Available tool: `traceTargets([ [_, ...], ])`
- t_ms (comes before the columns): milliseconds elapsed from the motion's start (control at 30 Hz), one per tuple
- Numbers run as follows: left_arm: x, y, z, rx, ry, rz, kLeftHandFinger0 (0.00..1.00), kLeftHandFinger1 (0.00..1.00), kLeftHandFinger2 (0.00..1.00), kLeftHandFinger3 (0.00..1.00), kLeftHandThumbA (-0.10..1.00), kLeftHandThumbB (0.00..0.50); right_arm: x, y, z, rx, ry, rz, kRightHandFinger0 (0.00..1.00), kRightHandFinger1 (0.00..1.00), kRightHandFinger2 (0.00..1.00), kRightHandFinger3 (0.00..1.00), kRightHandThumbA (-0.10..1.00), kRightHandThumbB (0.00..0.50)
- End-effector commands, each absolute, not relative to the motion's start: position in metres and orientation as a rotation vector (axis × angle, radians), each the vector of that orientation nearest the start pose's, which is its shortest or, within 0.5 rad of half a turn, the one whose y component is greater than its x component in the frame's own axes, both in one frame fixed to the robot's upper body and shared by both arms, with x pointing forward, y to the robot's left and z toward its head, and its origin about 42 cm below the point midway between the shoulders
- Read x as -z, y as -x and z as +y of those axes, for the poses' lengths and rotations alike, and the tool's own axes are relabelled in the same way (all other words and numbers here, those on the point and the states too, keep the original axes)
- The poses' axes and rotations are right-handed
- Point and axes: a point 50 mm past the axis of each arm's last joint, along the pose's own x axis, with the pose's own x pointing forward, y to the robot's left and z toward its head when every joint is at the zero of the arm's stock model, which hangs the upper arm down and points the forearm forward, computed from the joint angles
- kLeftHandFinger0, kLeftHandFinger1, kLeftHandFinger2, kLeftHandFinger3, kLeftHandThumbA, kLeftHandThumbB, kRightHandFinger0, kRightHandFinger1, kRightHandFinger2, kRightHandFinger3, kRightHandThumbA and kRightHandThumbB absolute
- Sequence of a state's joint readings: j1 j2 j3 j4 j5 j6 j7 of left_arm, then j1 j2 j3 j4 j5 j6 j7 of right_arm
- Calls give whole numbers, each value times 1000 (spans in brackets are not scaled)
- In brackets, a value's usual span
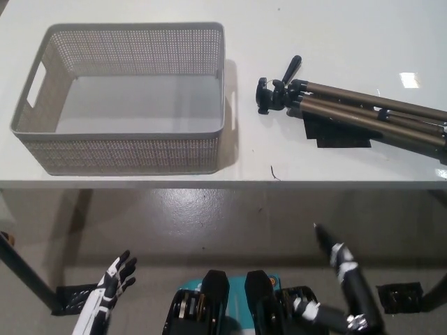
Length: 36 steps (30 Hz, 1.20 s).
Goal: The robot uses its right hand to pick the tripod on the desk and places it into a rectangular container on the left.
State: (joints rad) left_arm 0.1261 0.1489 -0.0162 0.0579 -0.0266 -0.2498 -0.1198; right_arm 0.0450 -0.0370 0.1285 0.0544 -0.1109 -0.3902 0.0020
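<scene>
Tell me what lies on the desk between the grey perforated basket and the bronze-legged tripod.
Nothing: in the head view, only bare white desk separates the grey perforated basket from the bronze-legged tripod.

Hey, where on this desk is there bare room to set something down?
Bare white desk lies behind the tripod along the far edge, and in the gap between the tripod's head and the basket, down to the near edge. The basket's floor is bare too. The right side is crowded by the tripod's legs.
</scene>
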Motion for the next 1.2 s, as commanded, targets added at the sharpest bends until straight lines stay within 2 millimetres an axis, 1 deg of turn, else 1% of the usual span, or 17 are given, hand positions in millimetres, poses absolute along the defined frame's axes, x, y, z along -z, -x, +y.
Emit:
traceTargets([
  [0,-84,-244,257,188,-117,-155,1000,1000,1000,1000,1000,240,-139,-276,-202,-37,156,-519,1000,1000,1000,1000,912,241],
  [100,-84,-245,256,187,-115,-155,1000,1000,1000,1000,1000,232,-164,-287,-217,10,220,-595,1000,1000,1000,1000,911,246],
  [167,-86,-245,257,185,-125,-157,1000,1000,1000,1000,1000,230,-194,-301,-233,21,291,-645,1000,1000,1000,1000,877,275],
  [233,-85,-244,261,182,-122,-155,1000,1000,1000,1000,1000,229,-227,-313,-249,35,414,-660,1000,1000,1000,1000,914,341],
  [267,-85,-243,262,182,-123,-153,1000,1000,1000,1000,1000,229,-233,-314,-251,35,439,-660,1000,1000,1000,1000,924,350],
  [300,-84,-242,264,180,-120,-147,1000,1000,1000,1000,1000,236,-251,-320,-258,43,530,-660,1000,1000,1000,1000,1000,407],
  [367,-82,-242,264,181,-114,-144,1000,1000,1000,1000,1000,231,-280,-331,-267,77,657,-660,1000,1000,1000,1000,1000,450],
  [400,-81,-243,264,180,-117,-152,1000,1000,1000,1000,1000,212,-303,-340,-271,89,727,-646,1000,1000,1000,1000,1000,486],
  [467,-81,-243,263,174,-117,-145,1000,1000,1000,1000,1000,229,-339,-362,-277,108,832,-668,1000,1000,1000,1000,1000,467],
  [533,-80,-243,262,174,-115,-144,1000,1000,1000,1000,1000,241,-371,-384,-280,123,909,-646,1000,1000,1000,1000,1000,486],
  [600,-80,-243,264,175,-115,-145,1000,1000,1000,1000,1000,231,-392,-399,-282,122,948,-619,1000,1000,1000,1000,979,494],
  [700,-79,-243,265,176,-119,-143,1000,1000,1000,1000,1000,215,-432,-435,-281,95,1060,-549,1000,1000,1000,1000,1000,500],
  [800,-81,-246,265,176,-118,-148,1000,1000,1000,1000,1000,227,-451,-470,-269,53,1100,-485,1000,1000,1000,1000,1000,500],
  [833,-81,-246,265,177,-117,-147,1000,1000,1000,1000,1000,226,-452,-474,-267,45,1104,-474,1000,1000,1000,1000,1000,500],
  [967,-80,-244,263,177,-120,-141,1000,1000,1000,1000,1000,227,-455,-521,-234,-26,1151,-344,1000,1000,1000,1000,1000,500],
  [1100,-75,-234,263,159,-110,-122,1000,1000,1000,1000,1000,242,-450,-548,-202,-118,1216,-166,1000,1000,1000,1000,1000,500],
  [1167,-74,-233,263,156,-106,-125,1000,1000,1000,1000,1000,237,-450,-555,-194,-143,1217,-109,1000,1000,1000,1000,1000,500],
])
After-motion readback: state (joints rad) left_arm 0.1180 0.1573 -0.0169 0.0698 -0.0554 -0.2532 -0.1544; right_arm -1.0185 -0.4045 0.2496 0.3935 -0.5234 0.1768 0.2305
